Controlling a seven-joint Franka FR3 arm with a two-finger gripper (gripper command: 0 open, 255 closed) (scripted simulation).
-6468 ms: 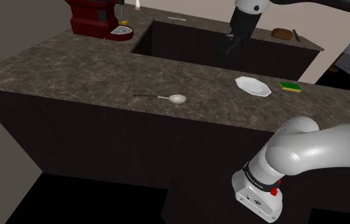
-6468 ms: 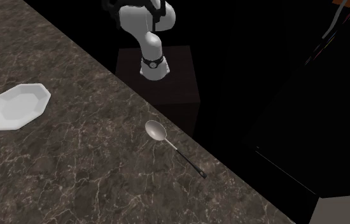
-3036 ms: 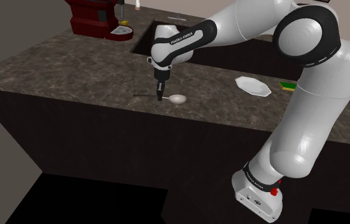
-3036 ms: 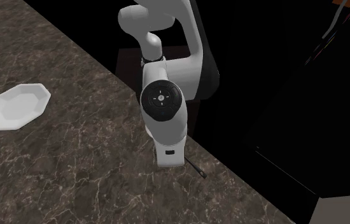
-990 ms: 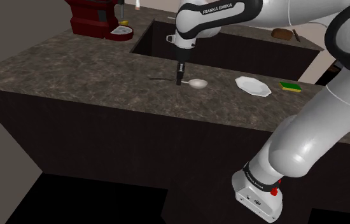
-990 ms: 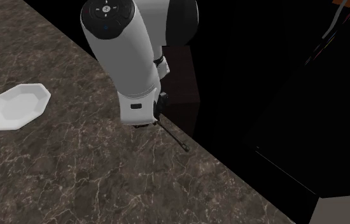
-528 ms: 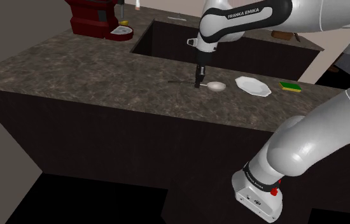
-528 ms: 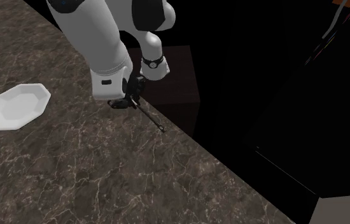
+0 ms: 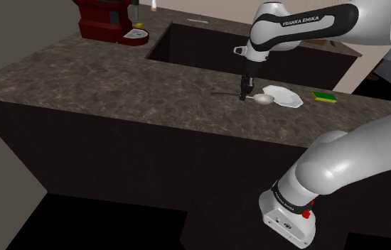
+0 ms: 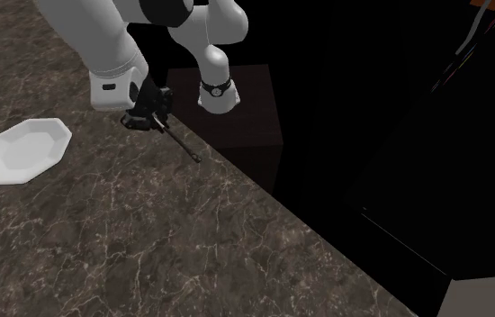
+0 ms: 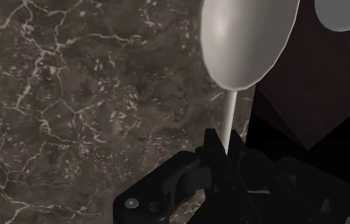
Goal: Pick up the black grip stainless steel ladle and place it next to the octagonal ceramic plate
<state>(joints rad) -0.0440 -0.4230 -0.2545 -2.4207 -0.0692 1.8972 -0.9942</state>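
The placing step is judged to be in hand. The ladle (image 11: 247, 38) is clasped at its thin stem by the gripper (image 9: 244, 96), the jaws being closed on it. It is held well above the counter (image 9: 116, 78), its bowl still a clear gap away from the plate (image 9: 286, 96) and its dark handle pointing away. The counter is not touched. Carrying it further towards the plate is called for next, before a lowering onto bare counter. The jaws are then to be opened and the hand raised straight up, so that the ladle is not dragged against the plate.
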